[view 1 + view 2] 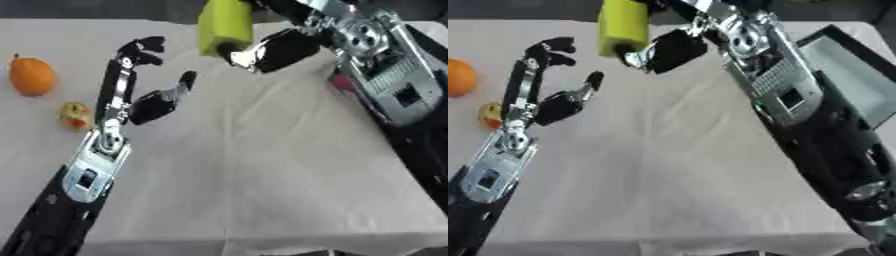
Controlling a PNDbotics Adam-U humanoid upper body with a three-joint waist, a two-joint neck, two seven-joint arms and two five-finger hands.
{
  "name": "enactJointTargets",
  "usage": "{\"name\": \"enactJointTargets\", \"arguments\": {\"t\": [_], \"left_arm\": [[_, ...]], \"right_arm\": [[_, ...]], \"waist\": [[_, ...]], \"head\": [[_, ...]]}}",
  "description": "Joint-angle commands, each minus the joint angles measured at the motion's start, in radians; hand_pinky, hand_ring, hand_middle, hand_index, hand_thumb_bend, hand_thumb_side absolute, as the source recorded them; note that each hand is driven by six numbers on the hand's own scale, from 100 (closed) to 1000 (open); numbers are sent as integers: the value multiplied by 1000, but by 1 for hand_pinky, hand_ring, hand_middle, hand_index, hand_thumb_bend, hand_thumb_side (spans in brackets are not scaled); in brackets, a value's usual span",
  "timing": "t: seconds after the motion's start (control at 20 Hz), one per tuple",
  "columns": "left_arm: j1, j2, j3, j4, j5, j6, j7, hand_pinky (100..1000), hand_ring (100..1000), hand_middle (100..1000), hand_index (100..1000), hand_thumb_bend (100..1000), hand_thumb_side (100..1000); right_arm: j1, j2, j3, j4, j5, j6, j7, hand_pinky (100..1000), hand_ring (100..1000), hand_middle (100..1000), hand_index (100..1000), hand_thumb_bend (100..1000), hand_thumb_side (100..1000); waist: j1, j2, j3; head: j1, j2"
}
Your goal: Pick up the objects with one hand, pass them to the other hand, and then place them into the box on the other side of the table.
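Green block (226, 25) at top centre, gripped by right hand (276, 50); left hand (144, 100) open just beside. Orange (32, 76), small fruit (77, 116) wait at left. Box (846, 75) at right

No legible text, label, brand, number or sign anywhere in either view. Checked without result: the yellow-green object (225, 25), the orange fruit (32, 76), the small yellow-red item (77, 115), the silver arm plates, the tablecloth (262, 165) and the box (855, 80) at the table's right edge. Dark square insets on the plates, no characters discernible.
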Motion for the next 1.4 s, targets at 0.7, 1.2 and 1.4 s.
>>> {"name": "enactJointTargets", "arguments": {"t": [0.7,1.2,1.4], "left_arm": [[95,206,160,-164,109,42,110,788,634,668,774,405,369],[109,227,202,-186,127,46,157,788,635,668,774,401,368],[113,232,215,-190,132,48,173,788,634,668,774,399,367]], "right_arm": [[192,-267,-243,98,-73,4,-265,937,758,570,572,204,100],[240,-309,-291,258,-20,-22,-327,931,757,570,573,220,100],[250,-314,-303,315,14,-33,-349,928,757,572,577,236,100]], "waist": [[24,-26,2],[24,-20,6],[24,-20,8]], "head": [[-101,-10],[-189,-62],[-197,-69]]}}
